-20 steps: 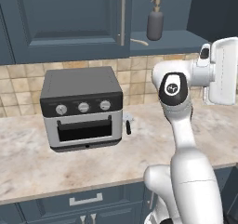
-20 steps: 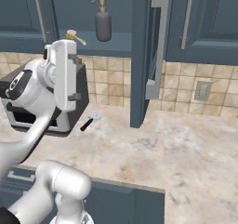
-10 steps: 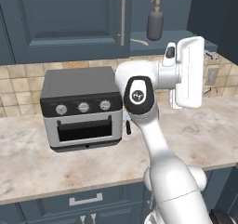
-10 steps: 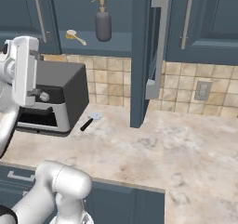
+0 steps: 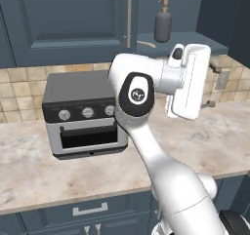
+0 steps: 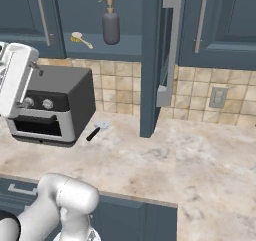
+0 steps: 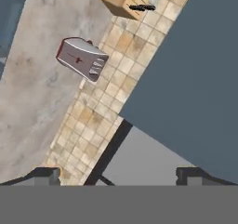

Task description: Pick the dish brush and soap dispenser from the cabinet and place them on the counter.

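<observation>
The grey soap dispenser (image 5: 163, 22) (image 6: 110, 25) stands upright on the open cabinet's shelf (image 5: 195, 38). The cream dish brush (image 6: 81, 39) (image 5: 145, 44) lies to its left on that shelf. My gripper (image 5: 213, 84) (image 6: 31, 85) (image 7: 118, 175) hangs open and empty below the shelf, out in front of the toaster oven (image 5: 85, 112) (image 6: 50, 105), apart from both items. The cabinet door (image 6: 151, 60) stands swung out edge-on over the marble counter (image 5: 215, 136) (image 6: 190, 160).
A small white item with a black handle (image 6: 96, 131) lies on the counter beside the toaster oven. The hand view shows a silver toaster (image 7: 81, 58) and a wooden block (image 7: 128, 0) against the tiled backsplash. A wall outlet (image 6: 218, 97) sits to the right.
The arm has swung left, carrying the hand with it. The jaws stayed open; brush and dispenser have not moved.
</observation>
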### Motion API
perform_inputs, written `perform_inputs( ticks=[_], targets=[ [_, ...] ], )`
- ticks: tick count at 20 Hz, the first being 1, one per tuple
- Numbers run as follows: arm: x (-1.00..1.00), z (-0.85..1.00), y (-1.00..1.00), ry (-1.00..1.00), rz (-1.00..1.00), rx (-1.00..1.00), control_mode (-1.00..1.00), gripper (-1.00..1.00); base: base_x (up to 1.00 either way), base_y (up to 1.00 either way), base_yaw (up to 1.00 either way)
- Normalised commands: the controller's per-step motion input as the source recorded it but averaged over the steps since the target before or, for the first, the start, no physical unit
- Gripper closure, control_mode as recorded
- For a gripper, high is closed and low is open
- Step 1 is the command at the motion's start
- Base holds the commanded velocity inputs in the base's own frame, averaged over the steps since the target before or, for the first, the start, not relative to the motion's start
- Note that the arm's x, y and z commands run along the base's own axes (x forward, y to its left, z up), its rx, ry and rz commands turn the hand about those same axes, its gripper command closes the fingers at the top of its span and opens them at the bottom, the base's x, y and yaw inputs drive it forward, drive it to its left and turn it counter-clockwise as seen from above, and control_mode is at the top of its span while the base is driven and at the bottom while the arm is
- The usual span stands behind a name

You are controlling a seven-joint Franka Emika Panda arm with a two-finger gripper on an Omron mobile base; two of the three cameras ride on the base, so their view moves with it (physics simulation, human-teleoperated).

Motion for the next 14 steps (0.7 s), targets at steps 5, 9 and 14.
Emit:
perform_inputs(
  ticks=[5, 9, 14],
  targets=[
    [0.1, -0.2, 0.04, 0.02, 0.08, 0.5, -1.0, -1.0, 0.0, 0.0, 0.0],
    [0.19, -0.34, 0.14, 0.02, 0.09, 0.48, -1.0, -1.0, 0.0, 0.0, 0.0],
    [0.23, -0.46, 0.01, 0.0, 0.1, 0.46, -1.0, -1.0, 0.0, 0.0, 0.0]
  ],
)
